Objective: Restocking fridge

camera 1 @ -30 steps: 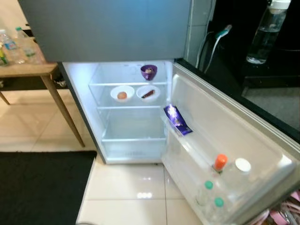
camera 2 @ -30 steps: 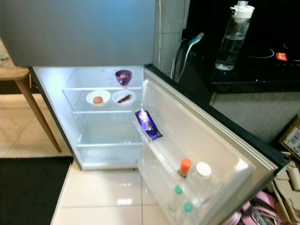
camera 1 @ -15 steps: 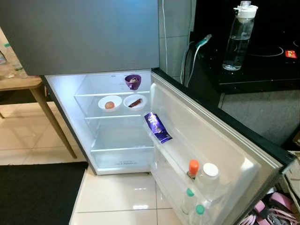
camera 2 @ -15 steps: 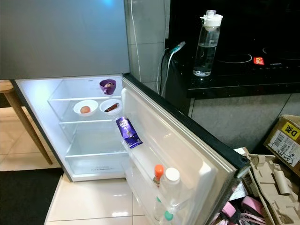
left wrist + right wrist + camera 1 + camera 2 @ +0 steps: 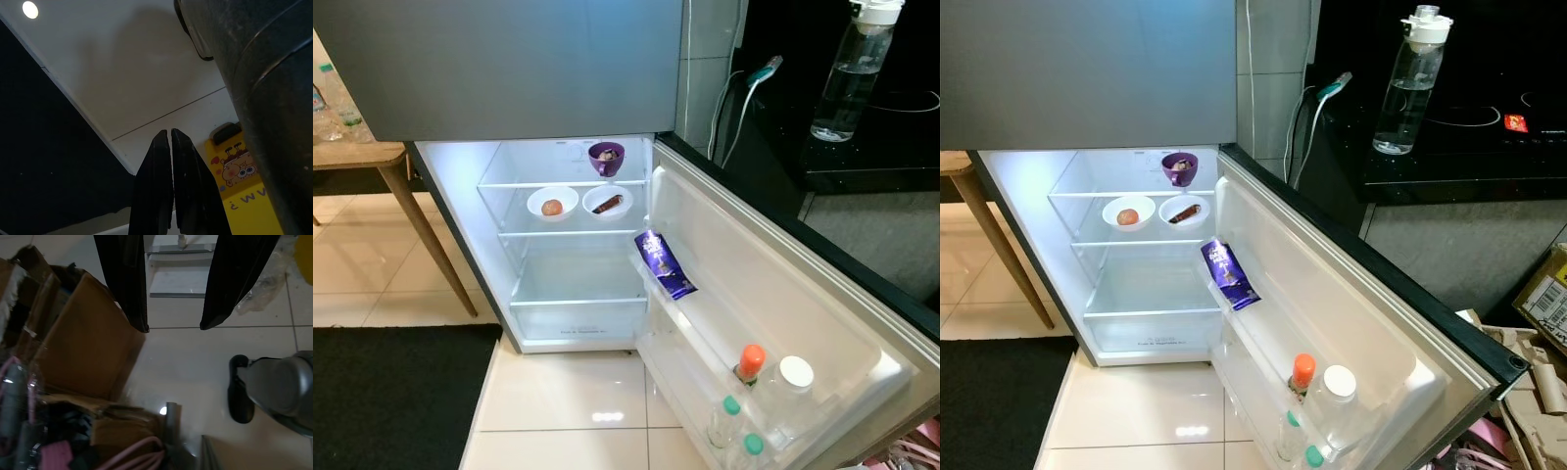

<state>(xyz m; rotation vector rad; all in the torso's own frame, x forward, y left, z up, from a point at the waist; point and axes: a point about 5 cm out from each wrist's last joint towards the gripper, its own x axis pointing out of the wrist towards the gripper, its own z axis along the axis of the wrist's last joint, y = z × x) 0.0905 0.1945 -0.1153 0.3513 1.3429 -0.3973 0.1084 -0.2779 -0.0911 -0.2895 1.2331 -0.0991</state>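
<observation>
The fridge [image 5: 578,245] is standing open, its door [image 5: 1332,294] racking bottles [image 5: 1337,387] ready for restocking. Both arms are hanging idle: left gripper [image 5: 171,142] fingers pressed together, right gripper [image 5: 173,325] fingers spread, empty.

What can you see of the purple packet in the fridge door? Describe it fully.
The purple packet is a flat, glossy wrapper with pale lettering, too small to read. It stands tilted in the upper shelf of the open fridge door, at the end nearest the fridge body, leaning against the door's white inner wall. An orange-capped and a white-capped bottle share that shelf; the green-capped bottles sit in the shelf below.
</observation>
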